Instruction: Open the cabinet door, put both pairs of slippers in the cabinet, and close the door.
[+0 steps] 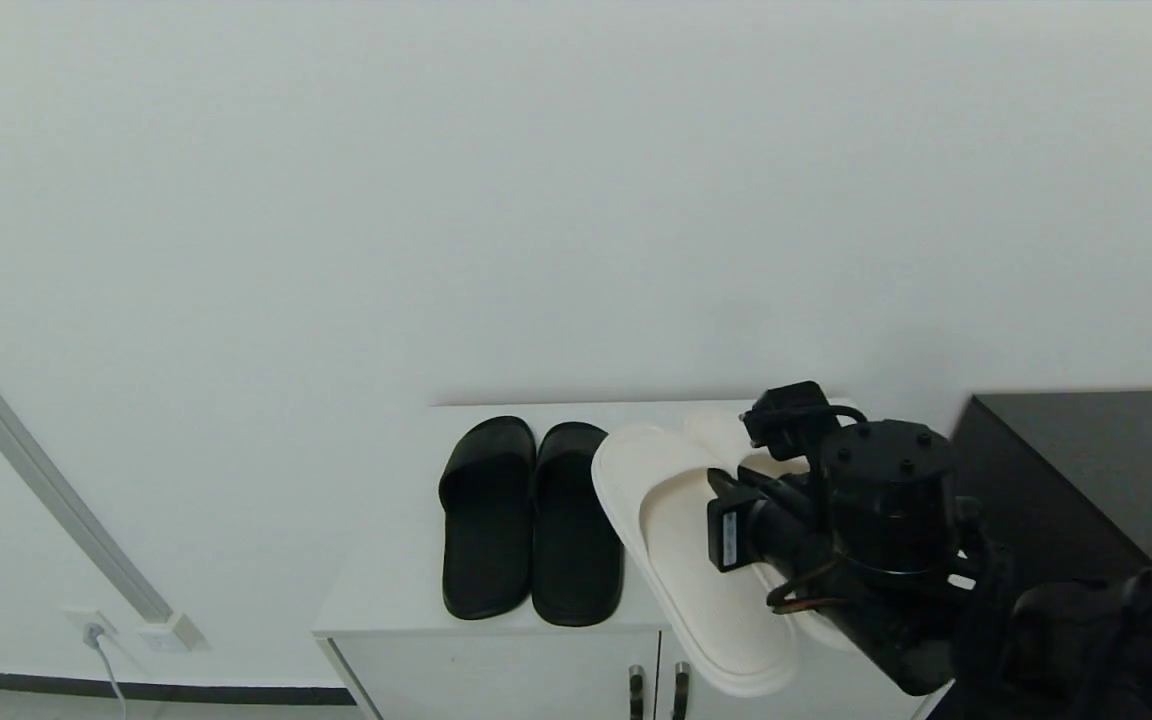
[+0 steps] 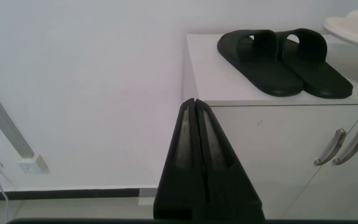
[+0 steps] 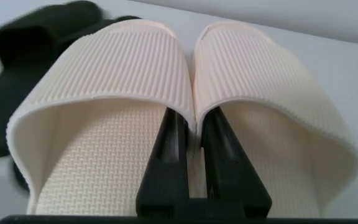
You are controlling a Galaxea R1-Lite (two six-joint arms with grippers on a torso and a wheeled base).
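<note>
A pair of black slippers [image 1: 526,520] lies side by side on top of the white cabinet [image 1: 386,590]. Its two doors [image 2: 278,143] are closed, with two metal handles [image 1: 656,690] at the middle seam. My right gripper [image 3: 193,118] is shut on the white slippers [image 1: 676,540], one finger under each strap, pinching the two inner strap walls together. That pair is tilted and overhangs the cabinet's front edge, to the right of the black pair. Lower down, in front of the cabinet's left corner, my left gripper [image 2: 194,106] is shut with nothing in it.
A dark table top [image 1: 1086,470] stands close to the cabinet's right side. On the wall to the left are a slanted grey cable duct [image 1: 26,460] and a socket with a plug [image 1: 91,630]. The white wall rises right behind the cabinet.
</note>
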